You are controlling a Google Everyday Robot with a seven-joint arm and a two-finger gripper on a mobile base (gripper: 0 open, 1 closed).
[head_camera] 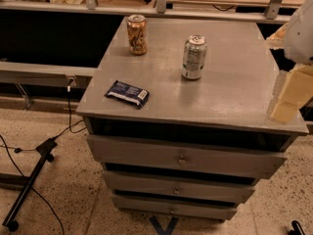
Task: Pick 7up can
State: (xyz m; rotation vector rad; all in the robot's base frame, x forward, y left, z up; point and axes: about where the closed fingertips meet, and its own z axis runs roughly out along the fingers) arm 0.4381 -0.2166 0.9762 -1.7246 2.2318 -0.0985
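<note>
7up can (194, 57), shiny aluminium; claw (287, 104) rightward

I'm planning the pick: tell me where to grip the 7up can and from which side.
Probably grip the 7up can mid-wall, coming level from the right, where the pincer hangs over the right edge of the drawer cabinet. The can stands upright, its sides straight and round. The orange-brown can and the dark blue snack packet sit to its left, off that path.

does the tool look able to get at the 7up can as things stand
Probably yes: the tool hangs over the cabinet at its right edge, the 7up can stands upright alone, and the orange can and blue packet lie beyond it, not between.
</note>
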